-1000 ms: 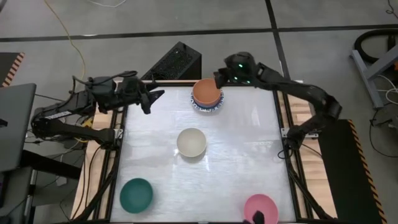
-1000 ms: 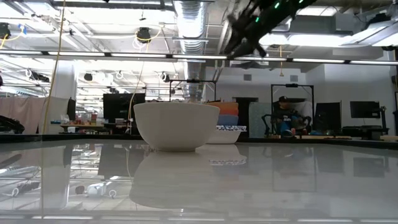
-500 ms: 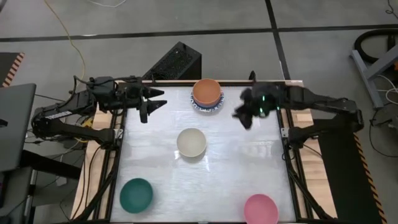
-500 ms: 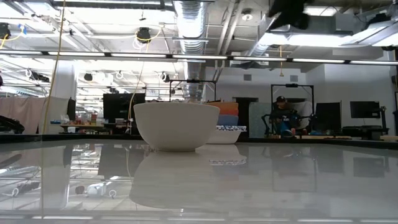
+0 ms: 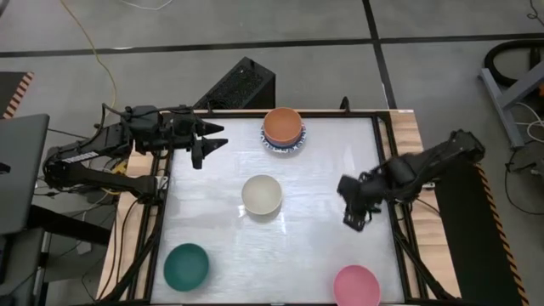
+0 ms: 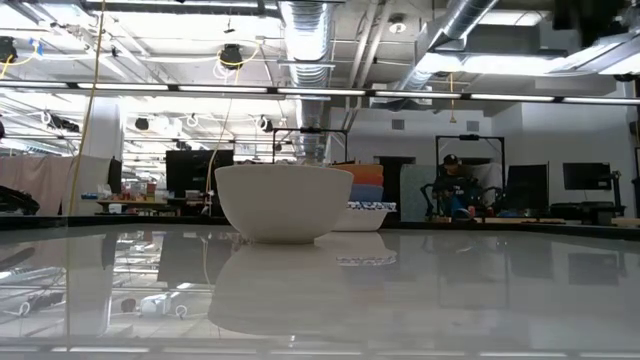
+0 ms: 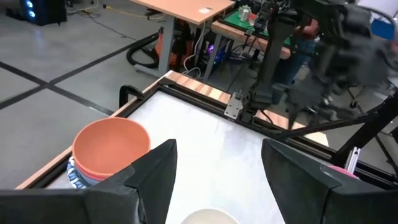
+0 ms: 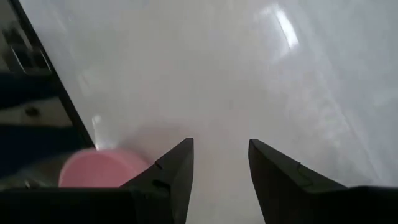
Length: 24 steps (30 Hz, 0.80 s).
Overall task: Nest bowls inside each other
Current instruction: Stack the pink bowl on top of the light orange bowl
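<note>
Hiding most of the nested stack (image 5: pixel 282 130) beneath its orange bowl (image 5: pixel 282 124); both pincers (image 5: pixel 210 140) (image 5: pixel 351 214) parted, empty.

White table (image 5: pixel 323 195) carries a bowl stack (image 5: pixel 282 130), cream bowl (image 5: pixel 262 194), teal bowl (image 5: pixel 186 265), pink bowl (image 5: pixel 356 285)

Teal bowl (image 5: pixel 186 265), seemingly pink bowl (image 5: pixel 356 286)
</note>
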Each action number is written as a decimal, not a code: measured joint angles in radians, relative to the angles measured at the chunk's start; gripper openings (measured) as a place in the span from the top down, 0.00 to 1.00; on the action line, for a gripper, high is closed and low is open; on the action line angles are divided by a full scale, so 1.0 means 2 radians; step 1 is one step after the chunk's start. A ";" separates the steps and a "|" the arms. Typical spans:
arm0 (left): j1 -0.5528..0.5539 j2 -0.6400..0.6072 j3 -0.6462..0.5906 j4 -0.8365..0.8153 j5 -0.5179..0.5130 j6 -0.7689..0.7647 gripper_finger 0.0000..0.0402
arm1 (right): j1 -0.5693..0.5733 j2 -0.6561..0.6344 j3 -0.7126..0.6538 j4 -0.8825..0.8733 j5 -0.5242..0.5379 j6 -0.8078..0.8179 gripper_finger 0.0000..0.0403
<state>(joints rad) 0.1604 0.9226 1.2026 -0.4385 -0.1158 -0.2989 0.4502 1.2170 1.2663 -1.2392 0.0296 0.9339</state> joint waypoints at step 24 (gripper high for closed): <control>0.000 0.000 0.000 -0.012 0.000 0.000 0.44 | 0.149 0.137 0.000 0.065 -0.054 0.068 0.57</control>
<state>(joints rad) 0.1604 0.9226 1.2026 -0.4617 -0.1150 -0.2989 0.7486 1.4913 1.2663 -1.1088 -0.0782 1.0703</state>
